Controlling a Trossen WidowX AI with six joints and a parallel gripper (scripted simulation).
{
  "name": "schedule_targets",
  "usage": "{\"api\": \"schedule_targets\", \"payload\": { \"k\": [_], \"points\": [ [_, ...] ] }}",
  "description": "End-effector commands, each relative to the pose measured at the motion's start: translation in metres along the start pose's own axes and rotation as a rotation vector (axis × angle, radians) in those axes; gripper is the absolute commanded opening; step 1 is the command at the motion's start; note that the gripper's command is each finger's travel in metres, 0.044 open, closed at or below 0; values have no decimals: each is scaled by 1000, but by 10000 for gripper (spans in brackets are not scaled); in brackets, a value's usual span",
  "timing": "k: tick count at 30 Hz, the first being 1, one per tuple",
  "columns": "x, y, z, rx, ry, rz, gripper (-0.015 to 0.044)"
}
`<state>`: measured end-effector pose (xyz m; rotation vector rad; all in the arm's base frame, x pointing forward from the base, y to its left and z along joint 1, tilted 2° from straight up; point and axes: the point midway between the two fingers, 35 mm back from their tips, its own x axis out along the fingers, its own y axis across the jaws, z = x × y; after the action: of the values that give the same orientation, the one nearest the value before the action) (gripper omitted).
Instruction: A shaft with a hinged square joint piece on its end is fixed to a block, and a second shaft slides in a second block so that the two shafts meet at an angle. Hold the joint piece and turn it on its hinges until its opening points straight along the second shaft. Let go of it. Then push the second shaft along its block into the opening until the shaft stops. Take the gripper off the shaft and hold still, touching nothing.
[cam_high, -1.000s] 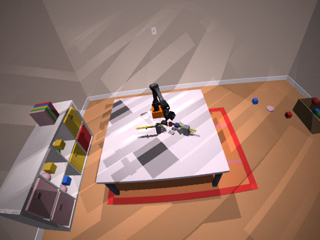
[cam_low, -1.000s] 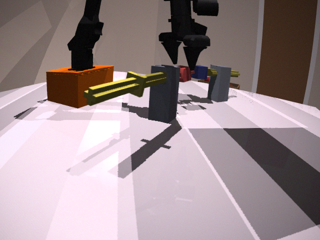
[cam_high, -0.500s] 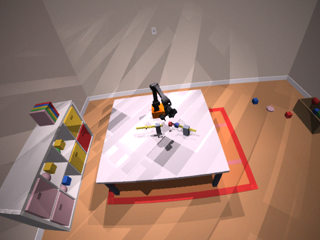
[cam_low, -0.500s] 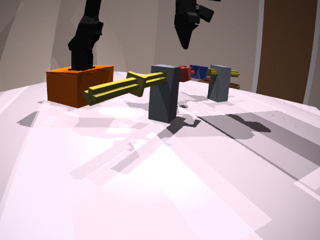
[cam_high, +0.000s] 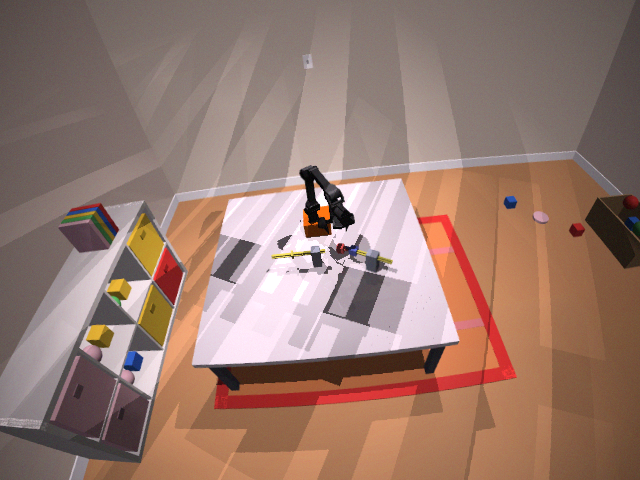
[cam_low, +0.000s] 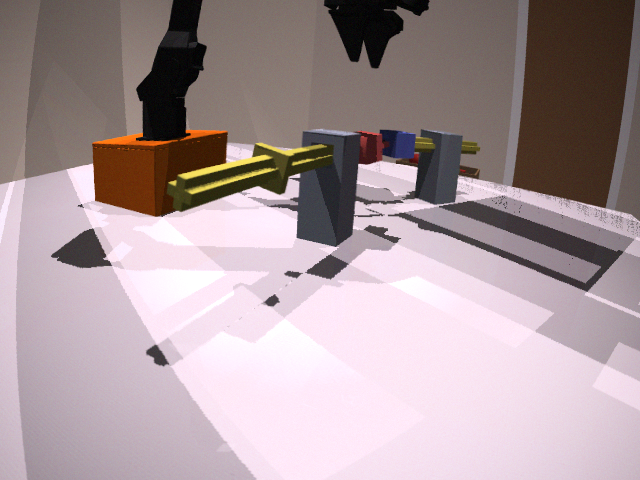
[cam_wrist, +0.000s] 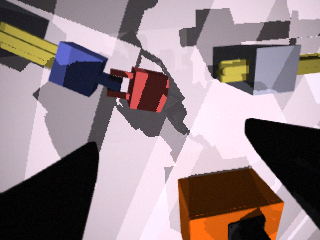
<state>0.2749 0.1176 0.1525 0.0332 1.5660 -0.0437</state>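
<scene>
The red joint piece (cam_high: 340, 248) (cam_low: 369, 147) (cam_wrist: 149, 90) hangs on its hinge at the blue end part (cam_high: 353, 250) (cam_low: 398, 143) (cam_wrist: 77, 69) of the first yellow shaft (cam_low: 424, 144) (cam_wrist: 30, 45), held in a grey block (cam_high: 372, 260) (cam_low: 439, 170). Its far face is turned roughly toward the second block (cam_high: 316, 256) (cam_low: 328, 191) (cam_wrist: 277, 67); the opening itself is hidden. The second yellow shaft (cam_high: 292, 254) (cam_low: 227, 178) (cam_wrist: 233, 71) runs through that block, its end apart from the joint piece. My gripper (cam_low: 364, 64) (cam_wrist: 172, 137) is open and empty, above the joint piece and touching nothing.
The arm stands on an orange base box (cam_high: 323, 227) (cam_low: 126, 178) (cam_wrist: 235, 220) behind the shafts. The second shaft has a collar (cam_low: 280, 167) on its outer part. Everything stands on a white table (cam_high: 248, 335) (cam_low: 310, 413). A shelf (cam_high: 41, 304) is at the left.
</scene>
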Motion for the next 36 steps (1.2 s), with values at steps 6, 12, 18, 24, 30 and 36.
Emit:
{"api": "schedule_targets", "payload": {
  "k": [6,12,18,24,30,36],
  "points": [
    [26,-35,-11,23,0,-8,440],
    [36,-46,-16,29,0,-9,440],
    [37,-47,-16,194,-2,4,440],
    [39,-47,-17,380,-3,18,440],
    [41,-48,-17,566,-2,32,440],
    [43,-48,-17,752,2,47,440]
  ]
}}
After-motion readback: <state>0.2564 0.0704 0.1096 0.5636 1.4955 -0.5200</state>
